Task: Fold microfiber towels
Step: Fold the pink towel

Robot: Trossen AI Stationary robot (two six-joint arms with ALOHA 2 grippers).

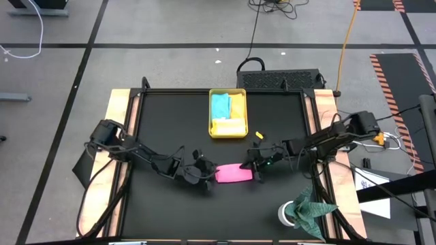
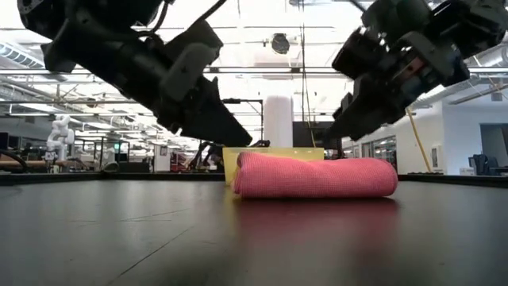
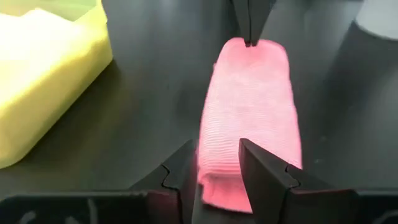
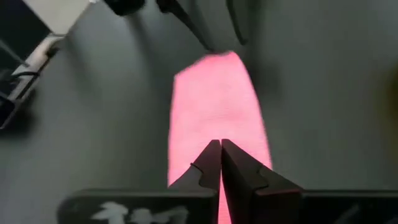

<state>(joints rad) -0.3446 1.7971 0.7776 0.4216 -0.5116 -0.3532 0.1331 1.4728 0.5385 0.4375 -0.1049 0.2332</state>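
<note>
The black bench [image 1: 170, 129] carries everything, and the yellow tray [image 1: 227, 133] at its far middle serves as the landmark. Inside the tray lie a light blue towel [image 1: 221, 105] at the far end and a yellow towel [image 1: 229, 126] at the near end. Nearer than the tray, well apart from it, the pink towel [image 1: 234, 173] lies flat on the bench, folded into a long narrow strip. Off toward the bench's near right corner, far from the tray, a green-leaved plant sits in a white pot.

The left gripper [image 3: 219, 163] is at the pink towel's left end, its fingers a little apart and straddling the cloth's edge, released rather than pinching it. The right gripper [image 4: 221, 155] hangs over the towel's right end, its fingers clenched tip to tip with nothing caught between them.
</note>
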